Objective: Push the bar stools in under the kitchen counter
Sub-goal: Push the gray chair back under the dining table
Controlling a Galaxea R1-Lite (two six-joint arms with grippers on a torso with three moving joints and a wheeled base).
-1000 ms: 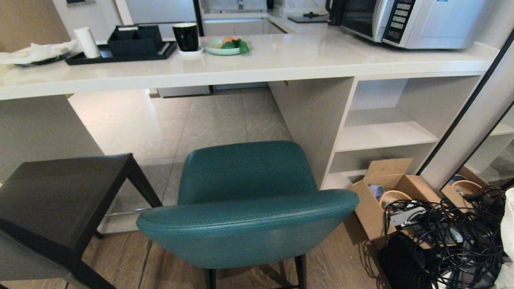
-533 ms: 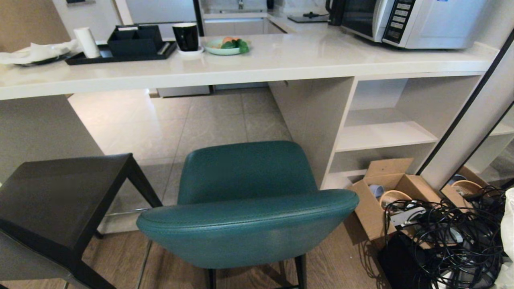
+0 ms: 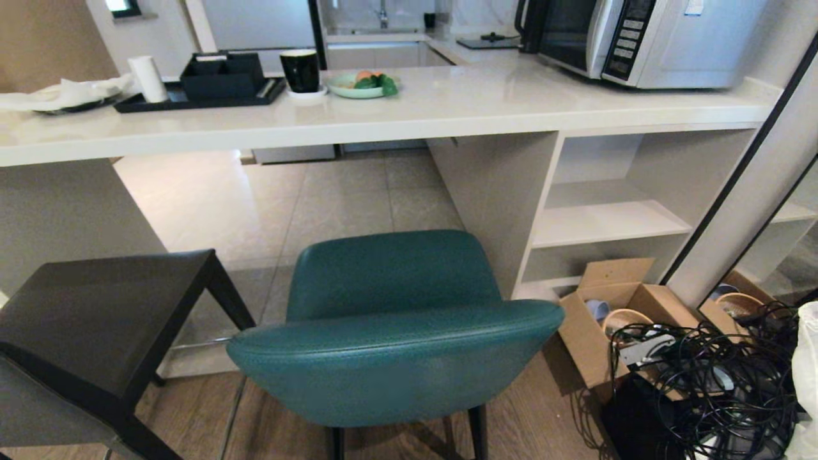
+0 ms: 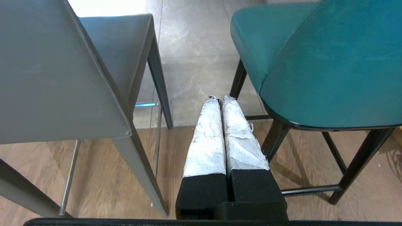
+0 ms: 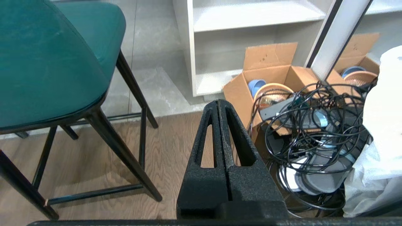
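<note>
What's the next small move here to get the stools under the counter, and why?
Probably raise the shut left gripper toward the back of the teal stool to push it. Both stools stand clear of the kitchen counter, the dark-grey stool too, and neither gripper touches one.

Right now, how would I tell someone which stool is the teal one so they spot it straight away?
Find the long white kitchen counter; two stools stand before its open underside. The teal stool is the one nearer the white shelves, with a curved back and thin black legs, unlike the boxy dark-grey stool beside it.
</note>
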